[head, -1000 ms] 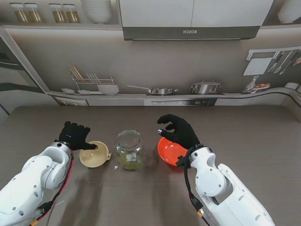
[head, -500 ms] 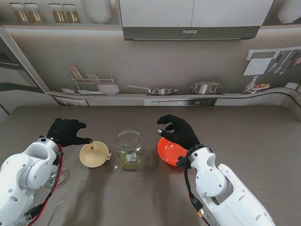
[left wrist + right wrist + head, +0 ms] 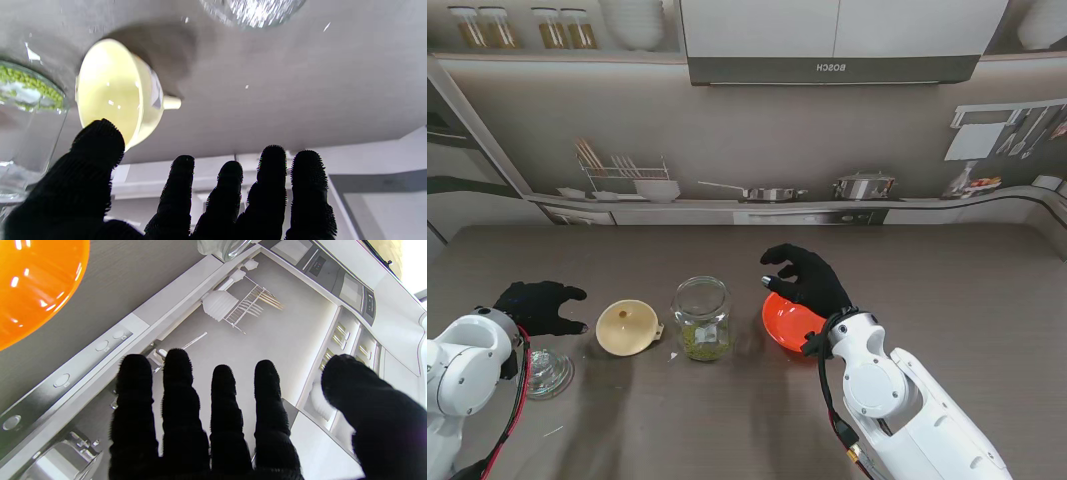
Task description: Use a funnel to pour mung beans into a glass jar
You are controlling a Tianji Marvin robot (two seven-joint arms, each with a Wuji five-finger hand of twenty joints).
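Observation:
A glass jar (image 3: 702,318) with green mung beans in its bottom stands at the table's middle; its wall shows in the left wrist view (image 3: 26,110). A cream funnel (image 3: 628,327) lies on the table to the jar's left, seen also in the left wrist view (image 3: 113,90). An orange bowl (image 3: 789,320) sits to the jar's right (image 3: 36,286). My left hand (image 3: 539,305) is open, left of the funnel and apart from it. My right hand (image 3: 807,278) hovers open over the bowl's far rim, holding nothing.
A glass lid or small glass dish (image 3: 549,372) lies near my left wrist, and shows in the left wrist view (image 3: 250,10). Beyond the table's far edge is a printed kitchen backdrop.
My left hand has pulled away from the funnel to the left, uncovering the glass piece on the table. The funnel, jar, bowl and right hand have stayed put.

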